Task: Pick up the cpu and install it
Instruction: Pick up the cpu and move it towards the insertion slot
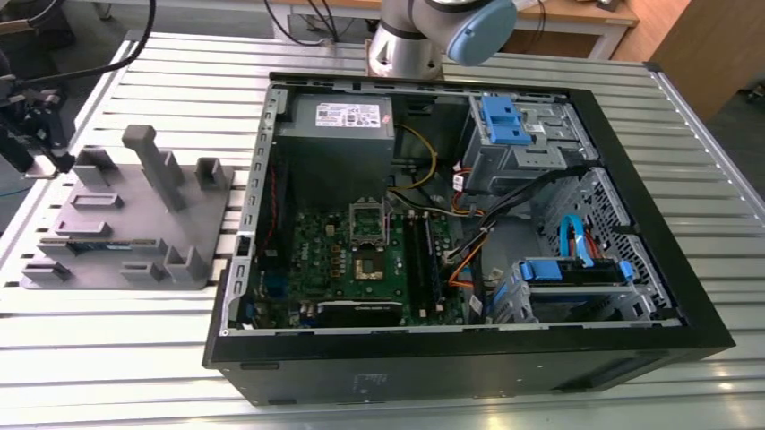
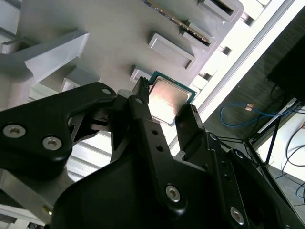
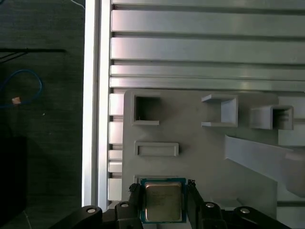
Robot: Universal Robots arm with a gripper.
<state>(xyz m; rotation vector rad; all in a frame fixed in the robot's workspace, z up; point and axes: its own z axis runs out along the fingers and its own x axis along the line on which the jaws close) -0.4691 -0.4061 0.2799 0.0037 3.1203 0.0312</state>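
Observation:
The cpu (image 3: pixel 163 201), a small square chip with a shiny metal top and green rim, sits between the two black fingers of my gripper (image 3: pixel 163 192). The fingers press on its opposite edges. In the second wrist view the cpu (image 2: pixel 167 98) shows the same way inside the gripper (image 2: pixel 164 102), just over the grey parts fixture (image 2: pixel 95 19). I cannot tell whether the chip rests on the fixture or hangs free. In the exterior view the gripper (image 1: pixel 46 159) stands at the far left corner of the fixture (image 1: pixel 132 215). The green motherboard (image 1: pixel 358 269) lies in the open case, its socket (image 1: pixel 368 262) uncovered.
The black computer case (image 1: pixel 478 358) lies open on the slatted aluminium table (image 1: pixel 120 358). The fixture carries tall grey posts (image 1: pixel 153 166) and a memory stick (image 1: pixel 102 244). Cables and blue drive brackets (image 1: pixel 502 121) fill the case on the exterior view's right. The table edge (image 3: pixel 90 119) runs close to the fixture.

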